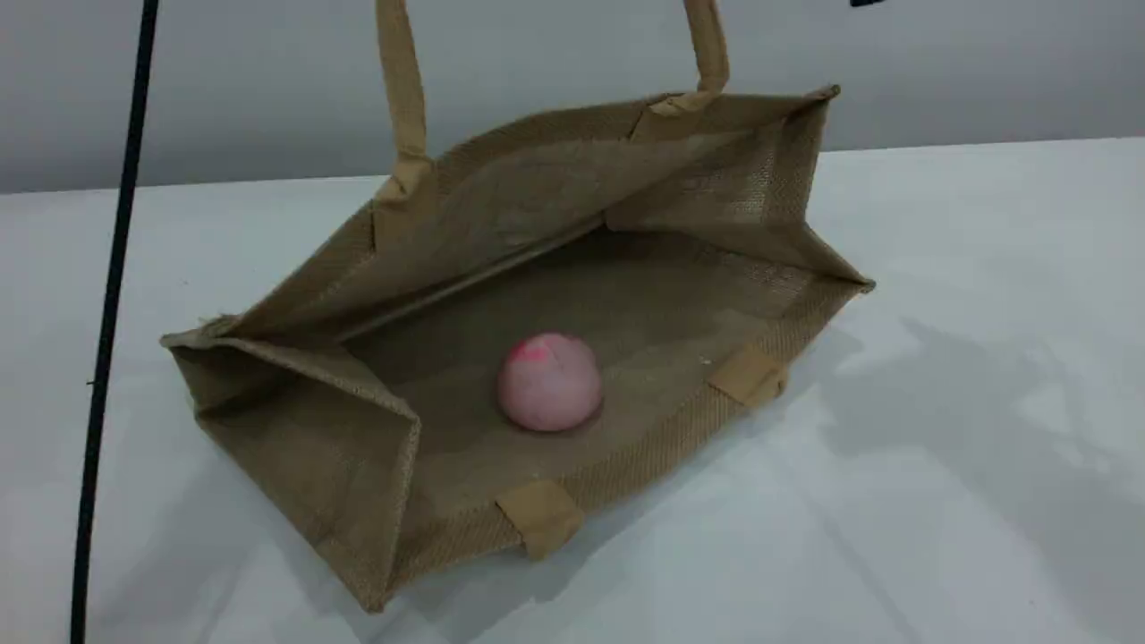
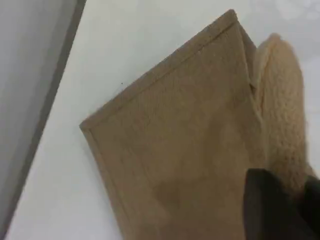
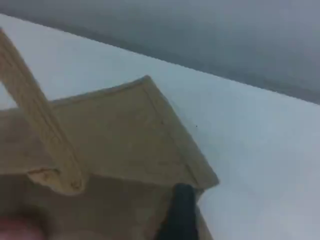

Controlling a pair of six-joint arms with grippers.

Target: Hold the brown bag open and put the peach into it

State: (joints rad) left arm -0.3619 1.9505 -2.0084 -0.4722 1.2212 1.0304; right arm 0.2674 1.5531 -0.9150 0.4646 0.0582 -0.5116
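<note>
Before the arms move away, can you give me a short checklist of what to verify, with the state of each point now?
1. Peach inside the bag: ok.
2. Bag mouth open, upper wall raised by its handle: ok.
3. Peach resting away from the bag's front rim: ok.
4. Left hand shut on the handle: cannot tell.
5. Right hand clear of the bag: cannot tell.

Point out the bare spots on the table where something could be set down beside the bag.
The white table lies bare right of the brown bag, along the near edge in front of it, and in a narrower strip on its left up to the black cable. Inside the bag, the peach takes the middle of the floor.
</note>
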